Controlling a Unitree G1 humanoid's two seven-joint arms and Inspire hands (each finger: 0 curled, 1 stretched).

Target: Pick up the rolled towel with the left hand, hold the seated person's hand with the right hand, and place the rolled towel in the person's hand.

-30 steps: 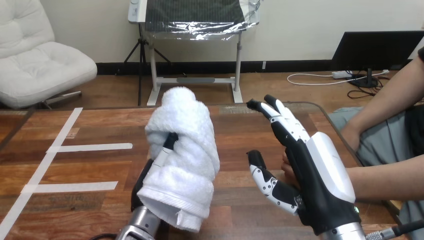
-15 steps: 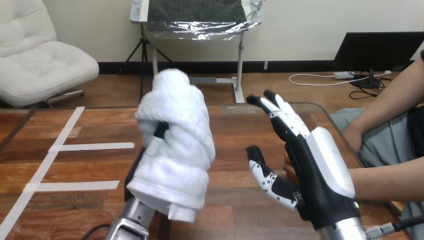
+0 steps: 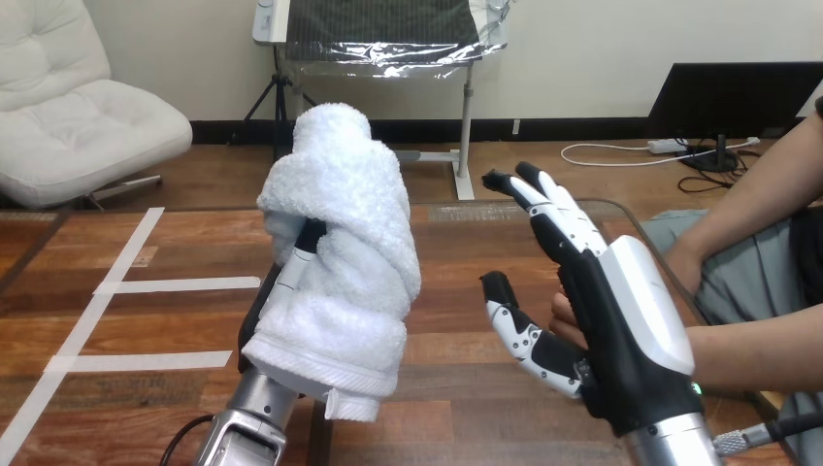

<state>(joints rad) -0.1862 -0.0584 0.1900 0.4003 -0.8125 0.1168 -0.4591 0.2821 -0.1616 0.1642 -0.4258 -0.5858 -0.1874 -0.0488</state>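
Observation:
A white rolled towel (image 3: 340, 252) stands nearly upright above the wooden table (image 3: 485, 252), left of the middle. My left hand (image 3: 291, 277) is shut on it from below and behind; one dark finger shows across the towel's front. My right hand (image 3: 621, 330) is open at lower right, fingers straight and pointing up, thumb spread toward the towel. The person's hand (image 3: 565, 313) lies just behind my right palm, mostly hidden by it; whether the two touch I cannot tell. No finger of mine curls round it. A gap separates the towel from my right thumb.
White tape strips (image 3: 175, 284) mark the table's left part. The person's forearm (image 3: 757, 354) comes in from the right edge, and their other arm (image 3: 747, 194) hangs above it. The table's right edge runs close behind my right hand.
My left hand has raised the towel and carried it slightly left. My right hand has stayed open and shifted a little right; the person's fingers show slightly more beside it.

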